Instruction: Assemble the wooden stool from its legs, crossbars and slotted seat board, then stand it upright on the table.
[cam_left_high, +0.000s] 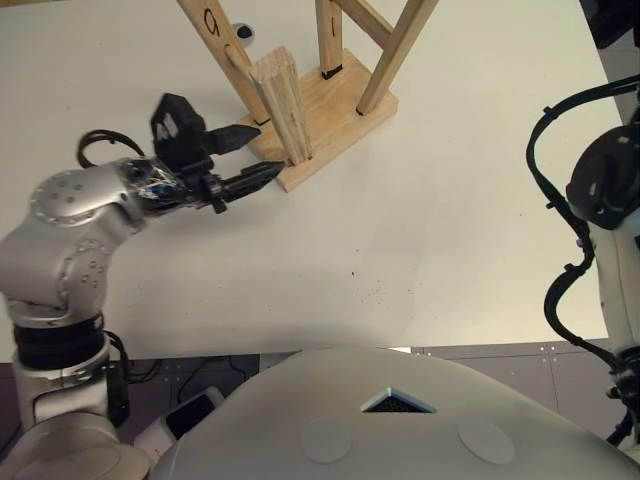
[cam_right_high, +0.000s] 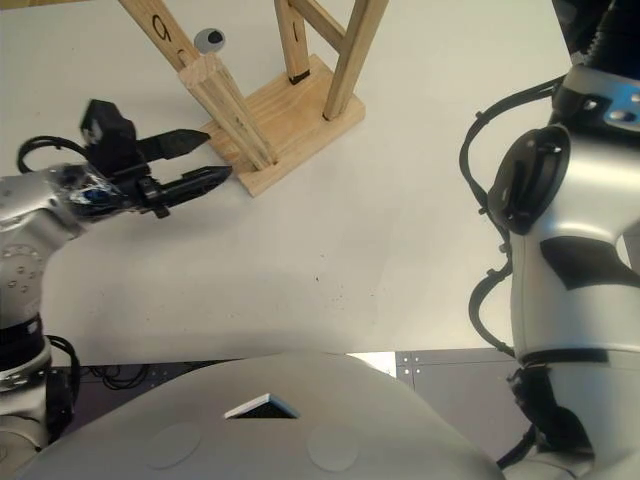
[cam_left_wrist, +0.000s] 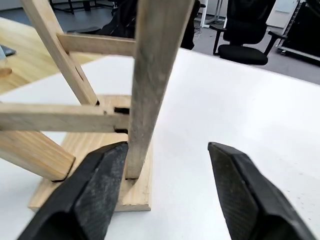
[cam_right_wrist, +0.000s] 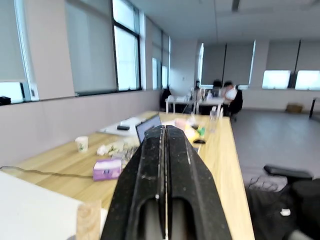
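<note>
Evidently the stool (cam_left_high: 390, 60) is kept upside down for assembly. The seat board (cam_left_high: 340, 105) is laid flat on the table (cam_left_high: 400, 250), far and left of the middle, so that the legs (cam_left_high: 212, 45) can be stood upward in its slots. The left gripper (cam_left_high: 271, 148) is held low at the board's near-left corner with its jaws spread wide. The nearest leg (cam_left_high: 285, 105) is still just beyond the fingertips, probably to be steadied or pressed home; contact cannot be made out. The right gripper (cam_right_wrist: 164, 145) is held off to the right, its fingers pressed together on nothing. One seat board and four legs are counted, and at least two crossbars (cam_left_wrist: 55, 117) are made out.
</note>
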